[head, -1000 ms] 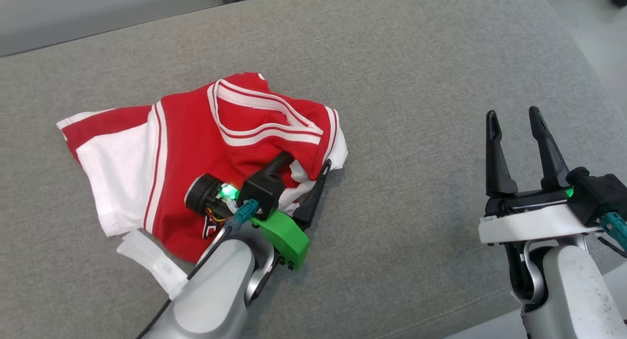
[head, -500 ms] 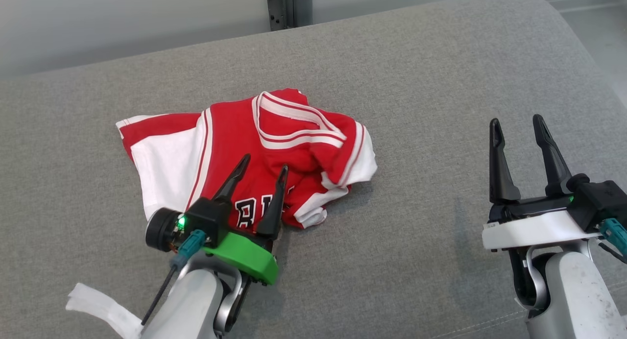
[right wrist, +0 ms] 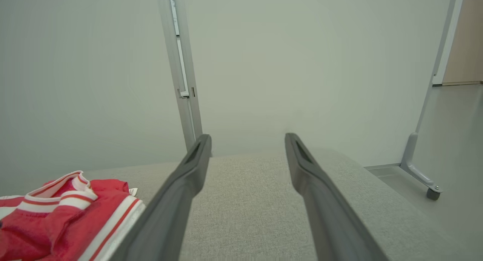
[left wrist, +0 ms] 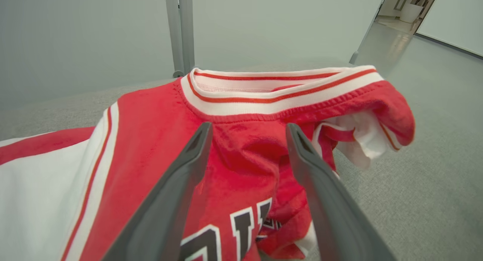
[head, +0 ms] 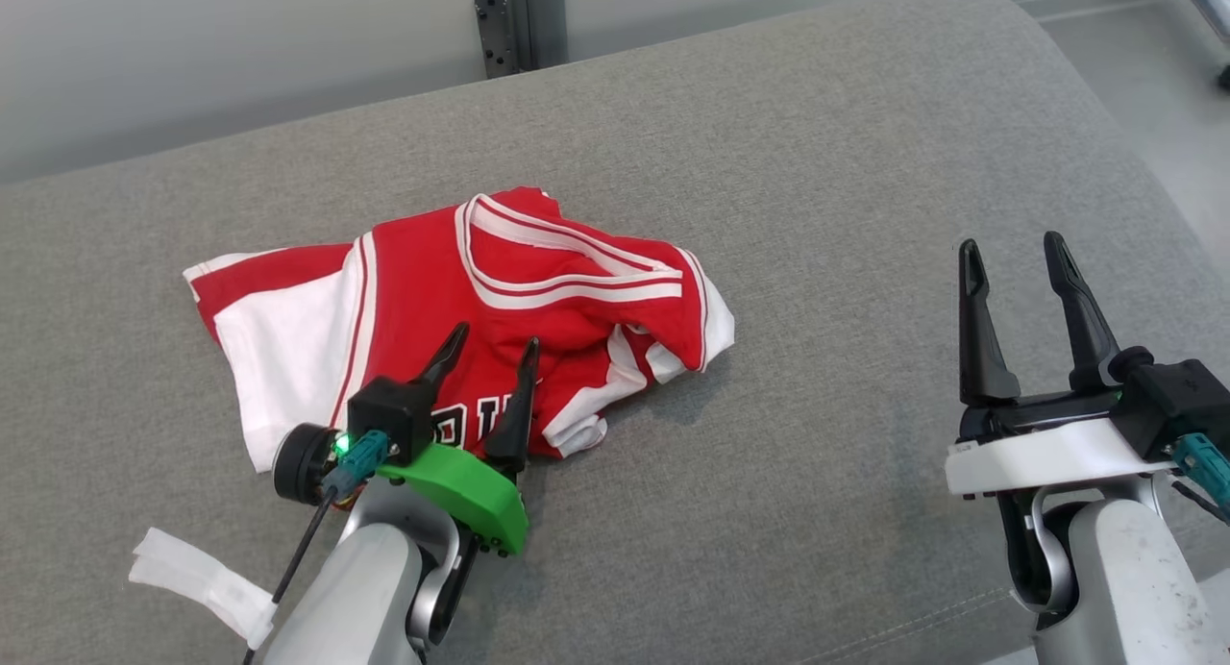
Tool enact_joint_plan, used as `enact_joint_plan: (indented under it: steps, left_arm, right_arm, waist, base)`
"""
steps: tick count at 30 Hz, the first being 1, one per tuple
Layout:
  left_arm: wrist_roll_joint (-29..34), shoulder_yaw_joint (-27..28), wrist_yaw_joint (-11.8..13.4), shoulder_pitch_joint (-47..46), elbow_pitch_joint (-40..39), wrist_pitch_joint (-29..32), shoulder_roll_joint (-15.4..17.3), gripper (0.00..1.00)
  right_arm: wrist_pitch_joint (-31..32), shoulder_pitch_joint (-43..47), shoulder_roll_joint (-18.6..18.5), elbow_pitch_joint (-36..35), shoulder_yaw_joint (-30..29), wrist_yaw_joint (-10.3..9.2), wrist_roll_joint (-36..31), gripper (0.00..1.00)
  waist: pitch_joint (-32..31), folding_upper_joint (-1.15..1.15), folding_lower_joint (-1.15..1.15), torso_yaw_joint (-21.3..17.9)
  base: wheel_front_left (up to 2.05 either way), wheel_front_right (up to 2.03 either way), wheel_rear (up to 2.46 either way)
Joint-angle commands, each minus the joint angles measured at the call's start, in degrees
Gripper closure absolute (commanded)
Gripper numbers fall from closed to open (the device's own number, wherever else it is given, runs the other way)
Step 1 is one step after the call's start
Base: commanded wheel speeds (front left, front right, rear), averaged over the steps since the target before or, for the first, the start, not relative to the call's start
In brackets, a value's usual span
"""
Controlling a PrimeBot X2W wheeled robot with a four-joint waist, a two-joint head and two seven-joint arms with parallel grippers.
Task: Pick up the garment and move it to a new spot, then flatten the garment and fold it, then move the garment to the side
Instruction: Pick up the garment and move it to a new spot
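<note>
a grey woven cushion (head: 817, 213) lies in front of you, with a pale wall behind it and a grey metal post (head: 519, 16) at its far edge. the red and white garment (head: 538, 290) lies crumpled on the left half of the cushion, its striped collar toward the far side. black letters edged in white run across its near part. in the left wrist view you can read a "u", and the rest is cut off by folds and the fingers. your left gripper (head: 495, 336) hangs over the garment's near edge, jaws spread, grasping nothing; you cannot tell whether the tips touch the cloth. your right gripper (head: 1011, 243) sits well apart on the right, likewise released, over bare cushion. a white strip (head: 197, 588) lies at the near left, apart from the garment. a broad stretch of cushion runs from the garment to the rounded right edge, where grey floor (head: 1134, 60) begins.
</note>
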Motion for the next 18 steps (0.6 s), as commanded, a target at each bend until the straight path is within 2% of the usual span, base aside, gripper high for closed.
enact_joint_plan:
  steps: [1,9,10,11,18]
  left_arm:
    - [-0.45,0.25,0.21,-1.26,0.95,0.23,0.06,0.0]
    - [-0.75,0.46,0.14,-5.04,7.7,2.27,0.18,0.0]
    - [-0.64,0.35,0.04,-5.53,8.16,1.98,0.09,0.62]
    - [-0.6,0.3,-0.05,-5.91,8.53,1.63,-0.02,1.0]
    - [-0.15,1.09,0.76,-7.68,7.51,-2.41,0.22,1.0]
  right_arm:
    - [-0.2,0.06,-0.12,0.13,-0.01,0.0,0.3,0.0]
    - [-0.2,-0.13,-0.13,0.24,0.03,0.0,0.68,0.0]
    - [-0.2,-0.15,-0.13,0.3,-0.03,0.0,0.71,0.0]
    - [-0.2,-0.13,-0.13,0.32,-0.09,0.0,0.72,0.0]
    - [-0.2,0.55,-0.12,0.39,-1.38,0.0,0.2,0.0]
  waist:
    - [0.79,0.0,0.0,-1.19]
    - [1.69,0.0,0.0,-3.1]
    - [1.7,0.0,0.0,-3.2]
    - [1.69,0.0,0.0,-3.26]
    - [1.0,0.0,0.0,-1.49]
  base:
    - [0.0,0.0,0.0]
    - [0.0,0.0,0.0]
    - [0.0,0.0,0.0]
    - [0.0,0.0,0.0]
    - [0.0,0.0,0.0]
